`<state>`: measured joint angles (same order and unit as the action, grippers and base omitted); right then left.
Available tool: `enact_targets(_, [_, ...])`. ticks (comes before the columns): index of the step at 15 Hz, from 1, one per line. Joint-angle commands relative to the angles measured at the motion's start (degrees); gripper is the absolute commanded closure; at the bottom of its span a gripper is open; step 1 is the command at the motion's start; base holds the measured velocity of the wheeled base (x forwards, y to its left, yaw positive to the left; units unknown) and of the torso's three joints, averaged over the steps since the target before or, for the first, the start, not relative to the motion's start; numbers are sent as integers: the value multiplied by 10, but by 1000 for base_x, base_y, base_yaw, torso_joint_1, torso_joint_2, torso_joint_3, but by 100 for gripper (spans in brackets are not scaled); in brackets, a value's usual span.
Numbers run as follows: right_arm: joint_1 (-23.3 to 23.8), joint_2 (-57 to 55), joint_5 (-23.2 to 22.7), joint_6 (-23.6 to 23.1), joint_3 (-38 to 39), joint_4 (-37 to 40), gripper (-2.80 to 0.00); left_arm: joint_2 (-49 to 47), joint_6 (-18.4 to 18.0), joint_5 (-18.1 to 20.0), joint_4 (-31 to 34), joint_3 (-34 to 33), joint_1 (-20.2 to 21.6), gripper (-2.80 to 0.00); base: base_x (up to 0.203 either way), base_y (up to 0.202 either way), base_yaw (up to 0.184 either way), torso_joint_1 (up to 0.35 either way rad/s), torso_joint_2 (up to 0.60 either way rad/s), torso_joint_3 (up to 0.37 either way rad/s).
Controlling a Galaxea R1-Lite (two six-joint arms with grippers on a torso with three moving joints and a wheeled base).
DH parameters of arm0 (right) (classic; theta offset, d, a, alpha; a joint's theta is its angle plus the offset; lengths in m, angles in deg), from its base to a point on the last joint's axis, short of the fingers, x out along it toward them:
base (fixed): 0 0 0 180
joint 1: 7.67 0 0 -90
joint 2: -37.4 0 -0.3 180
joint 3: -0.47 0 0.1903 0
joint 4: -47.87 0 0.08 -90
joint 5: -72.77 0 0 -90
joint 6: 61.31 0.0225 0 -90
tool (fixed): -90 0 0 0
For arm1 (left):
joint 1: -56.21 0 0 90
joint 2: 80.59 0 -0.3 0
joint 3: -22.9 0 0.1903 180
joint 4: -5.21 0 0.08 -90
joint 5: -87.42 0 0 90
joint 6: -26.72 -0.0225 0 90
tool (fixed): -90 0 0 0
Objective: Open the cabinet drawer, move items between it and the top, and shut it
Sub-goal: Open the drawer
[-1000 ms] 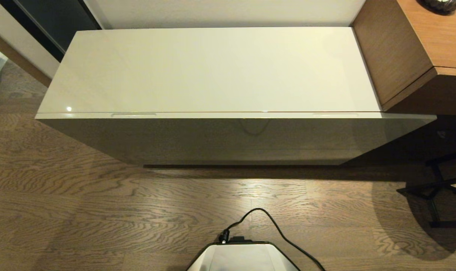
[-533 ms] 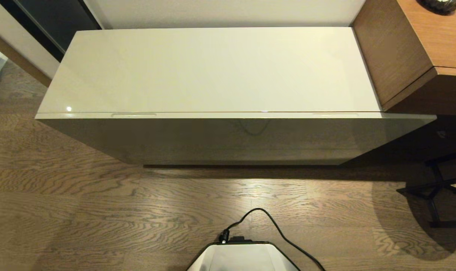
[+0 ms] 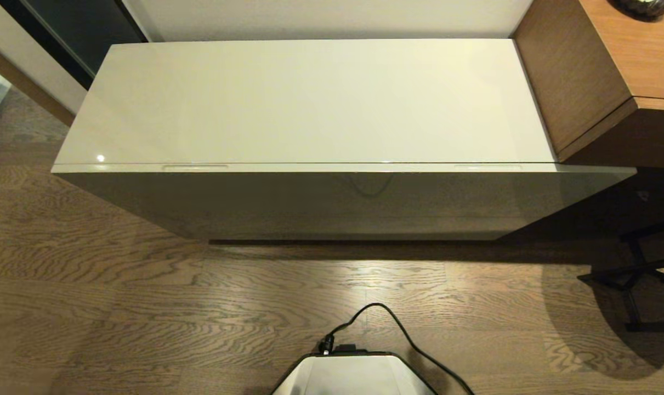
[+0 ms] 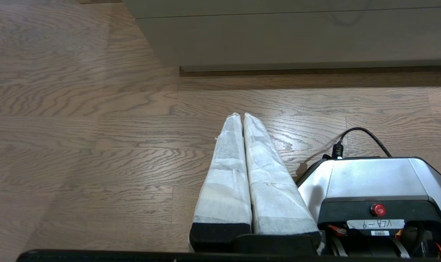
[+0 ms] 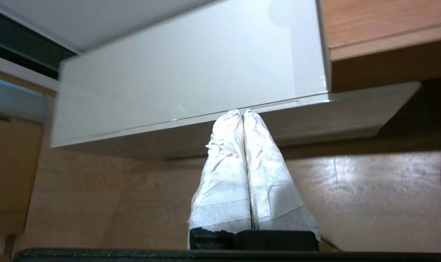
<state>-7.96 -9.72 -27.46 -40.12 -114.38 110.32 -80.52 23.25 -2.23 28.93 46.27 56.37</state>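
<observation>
We face the shut drawer (image 3: 342, 200); no bag shows on the top (image 3: 310, 99). Both grippers, left (image 4: 242, 115) and right (image 5: 242, 112), are pressed closed, empty. We should hook the rim recess (image 3: 486, 166) squarely.

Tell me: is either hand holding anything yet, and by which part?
Nothing is held. The left hand and right hand are both shut on nothing, clear of the closed cabinet drawer.

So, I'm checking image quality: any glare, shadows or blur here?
Head view: a small glare spot on the top, a dark shadow on the floor at right. Right wrist view: the white cabinet and floor look softly blurred. Left wrist view: sharp.
</observation>
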Motion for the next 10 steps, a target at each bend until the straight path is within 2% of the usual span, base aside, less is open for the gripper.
enact_targets(1, [-18,-232,-4,-9,-97,9,0,-1,0,0,0,0,0,0,0,0,0,0,0,0])
enact_targets(3, [-35,-313,-7,-18,-131,5,0,-1,0,0,0,0,0,0,0,0,0,0,0,0])
enact_targets(5, [-42,-356,-8,-14,-116,-27,0,-1,0,0,0,0,0,0,0,0,0,0,0,0])
enact_targets(6, [-43,-365,-9,-1,-84,-67,0,-1,0,0,0,0,0,0,0,0,0,0,0,0])
enact_targets(8, [-45,-402,-9,29,-35,-235,0,-1,0,0,0,0,0,0,0,0,0,0,0,0])
enact_targets(9, [-47,-426,-9,37,-21,-285,0,-1,0,0,0,0,0,0,0,0,0,0,0,0])
enact_targets(10, [-50,-437,-5,43,-14,-298,0,-1,0,0,0,0,0,0,0,0,0,0,0,0])
